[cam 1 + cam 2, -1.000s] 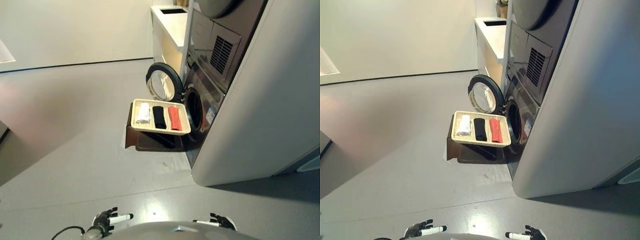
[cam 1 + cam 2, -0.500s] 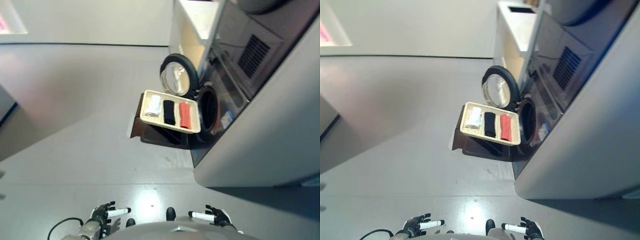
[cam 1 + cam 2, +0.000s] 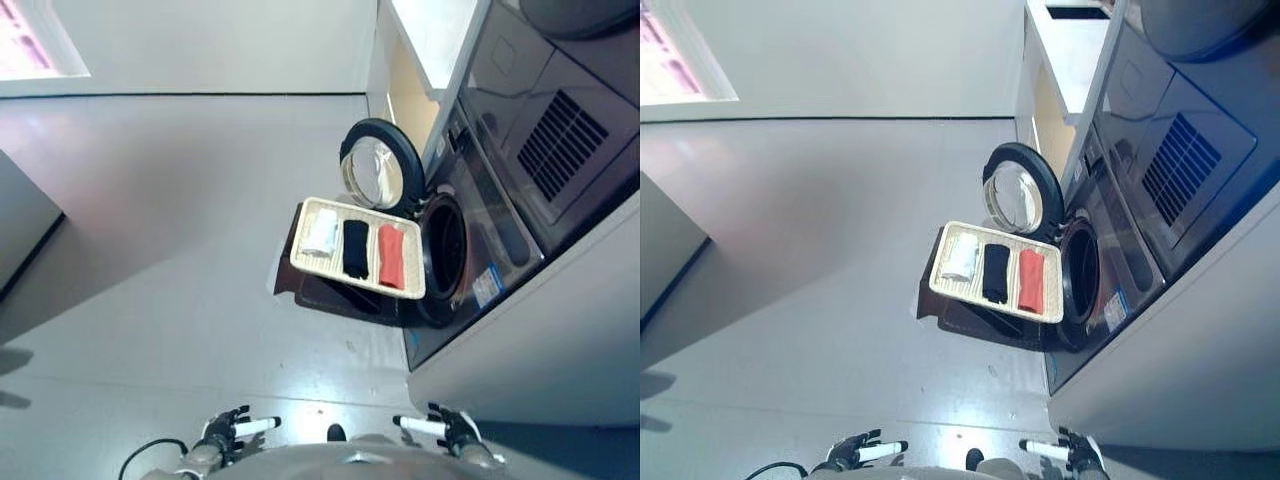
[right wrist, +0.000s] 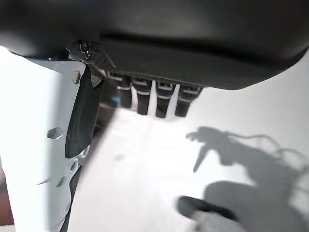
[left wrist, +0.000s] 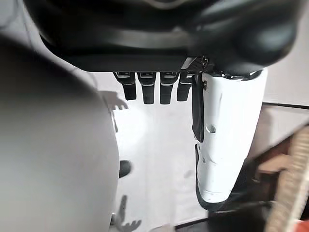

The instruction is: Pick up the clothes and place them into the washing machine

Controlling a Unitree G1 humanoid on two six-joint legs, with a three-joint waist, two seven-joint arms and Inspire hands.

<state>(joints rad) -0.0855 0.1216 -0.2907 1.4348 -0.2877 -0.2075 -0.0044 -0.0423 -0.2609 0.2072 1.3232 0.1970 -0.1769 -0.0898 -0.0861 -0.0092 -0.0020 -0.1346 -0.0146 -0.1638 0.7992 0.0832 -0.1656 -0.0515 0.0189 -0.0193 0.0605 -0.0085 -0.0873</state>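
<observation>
A cream tray [image 3: 304, 256] rests on a dark stand in front of the washing machine [image 3: 470, 240]. On it lie a white cloth [image 3: 321, 232], a black cloth [image 3: 354, 248] and a red cloth [image 3: 390, 256], each folded, side by side. The machine's round door [image 3: 380, 167] hangs open beside the drum opening [image 3: 446, 258]. My left hand [image 3: 228, 432] and right hand [image 3: 448, 428] show low at the picture's bottom edge, far from the tray, both open and empty. The wrist views show straight fingers [image 5: 149, 89] and a white-covered thumb [image 4: 43, 145] over bare floor.
A dark stand [image 3: 330, 295] carries the tray. A white counter [image 3: 425, 35] stands beyond the machine. A second appliance with a vent grille [image 3: 560, 140] sits above the washer. Grey floor [image 3: 150, 250] spreads out to the left, with a wall behind.
The camera has moved: the whole scene has shifted and turned, and the tray and washer now sit further right. Both hands stay low and open.
</observation>
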